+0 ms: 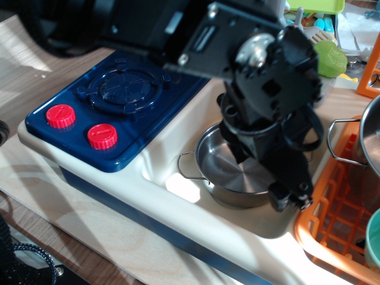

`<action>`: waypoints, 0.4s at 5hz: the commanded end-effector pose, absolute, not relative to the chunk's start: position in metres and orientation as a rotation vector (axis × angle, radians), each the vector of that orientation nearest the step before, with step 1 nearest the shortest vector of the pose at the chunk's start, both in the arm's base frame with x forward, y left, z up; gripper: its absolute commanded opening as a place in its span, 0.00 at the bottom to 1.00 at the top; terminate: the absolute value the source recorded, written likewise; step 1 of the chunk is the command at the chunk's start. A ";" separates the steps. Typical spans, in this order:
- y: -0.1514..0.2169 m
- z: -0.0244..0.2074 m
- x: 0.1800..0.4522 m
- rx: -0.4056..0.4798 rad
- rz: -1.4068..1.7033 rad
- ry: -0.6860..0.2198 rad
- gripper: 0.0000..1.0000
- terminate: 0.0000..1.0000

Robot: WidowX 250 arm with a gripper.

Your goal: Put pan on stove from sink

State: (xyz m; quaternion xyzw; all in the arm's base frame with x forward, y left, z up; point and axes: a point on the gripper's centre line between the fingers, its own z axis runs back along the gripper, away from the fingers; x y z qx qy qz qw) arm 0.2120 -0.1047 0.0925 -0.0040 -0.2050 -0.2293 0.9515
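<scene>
Black gripper sits low over the near-right rim of the pan, arm body coming down from the top of frame and covering most of the pan's right half. One dark fingertip shows right at the pan's near-right wall; the other finger is hidden behind the wrist housing, so cannot tell how far the jaws are spread or whether they have the rim pinched. Pan is in the sink, flat on the basin floor, upright, left wire loop handle visible sticking out to the gripper's left. Shiny inside bottom visible left of the gripper, nothing seen in it. Stove lies further left of the gripper, joined to the sink's left edge; one round burner shows in full, far burner mostly blocked by the arm. Two red knobs at the stove's near-left corner, well apart from the gripper. Just right of the gripper, orange rack touches the sink's right edge, with a larger steel pot in it, squared wire handle pointing toward the gripper. Green toy behind the arm, up right. Wooden table under everything.
</scene>
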 end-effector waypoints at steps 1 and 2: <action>-0.095 0.082 0.219 -0.026 -0.499 -0.465 1.00 0.00; -0.085 0.077 0.220 -0.016 -0.520 -0.474 1.00 0.00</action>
